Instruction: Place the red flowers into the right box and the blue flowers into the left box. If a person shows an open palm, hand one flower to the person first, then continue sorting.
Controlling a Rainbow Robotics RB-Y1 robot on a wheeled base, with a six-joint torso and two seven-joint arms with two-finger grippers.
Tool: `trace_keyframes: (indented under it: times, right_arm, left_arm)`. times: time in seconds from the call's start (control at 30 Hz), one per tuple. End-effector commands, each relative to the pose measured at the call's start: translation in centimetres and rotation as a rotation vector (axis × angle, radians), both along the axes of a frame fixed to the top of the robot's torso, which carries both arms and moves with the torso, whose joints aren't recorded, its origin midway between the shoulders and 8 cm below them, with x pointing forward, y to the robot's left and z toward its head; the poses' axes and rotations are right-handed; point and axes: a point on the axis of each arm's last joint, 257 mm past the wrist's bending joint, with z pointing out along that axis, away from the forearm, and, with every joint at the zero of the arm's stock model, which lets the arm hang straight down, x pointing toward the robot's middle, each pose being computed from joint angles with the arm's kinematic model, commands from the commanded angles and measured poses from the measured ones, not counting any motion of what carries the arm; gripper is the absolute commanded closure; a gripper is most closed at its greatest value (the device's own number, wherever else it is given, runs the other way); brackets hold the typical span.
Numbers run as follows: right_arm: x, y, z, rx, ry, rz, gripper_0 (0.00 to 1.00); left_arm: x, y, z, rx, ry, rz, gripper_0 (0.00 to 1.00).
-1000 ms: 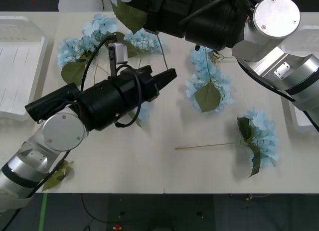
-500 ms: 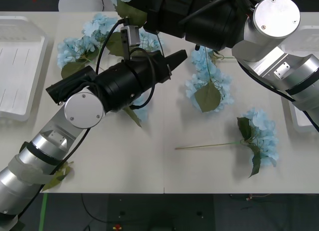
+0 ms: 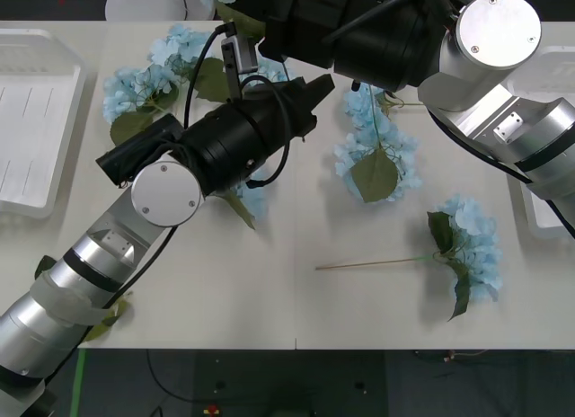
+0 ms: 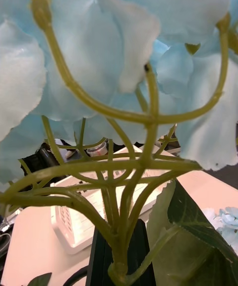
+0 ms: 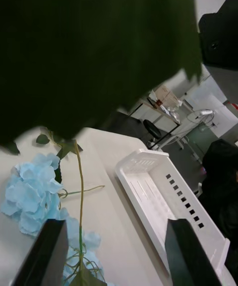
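Blue flowers (image 3: 467,242): pale sky-blue clusters, green leaves, scattered from the table's far-left area to its right edge. I read my left gripper (image 3: 310,89) as half open, empty, above the far-centre blooms. Right gripper (image 4: 119,251) probably clamps a green stem (image 4: 121,206).

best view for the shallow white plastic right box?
Left wrist view: the shallow white plastic right box lies nearly whole, slots visible. Front view shows a rim sliver behind the right arm. Right wrist view shows a tray behind stems; which tray is unclear.
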Motion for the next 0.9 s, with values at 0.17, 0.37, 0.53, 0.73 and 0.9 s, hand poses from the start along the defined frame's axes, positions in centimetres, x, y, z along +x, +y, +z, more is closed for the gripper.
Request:
trace_keyframes:
  times: [0.17,0.37,0.53,0.73,0.9]
  right_arm:
    - [-1.0,0.5,1.1,0.005,-0.046,0.012,1.0]
    - [-0.8,0.4,1.1,0.004,-0.046,0.008,1.0]
    - [-0.8,0.4,1.1,0.003,-0.048,0.007,1.0]
    - [-0.8,0.4,1.1,0.003,-0.046,0.007,0.24]
    - [-0.8,0.3,1.1,0.002,-0.045,0.006,0.04]
  left_arm:
    - [-1.0,-2.4,2.4,-0.025,-0.04,-0.041,1.0]
    - [-0.7,-1.6,2.5,-0.018,-0.049,-0.03,1.0]
    - [-1.0,-0.8,3.1,-0.022,-0.048,-0.038,1.0]
    - [-0.8,1.0,3.3,-0.004,-0.052,-0.032,1.0]
    - [-0.1,3.9,3.9,0.001,-0.055,0.0,1.0]
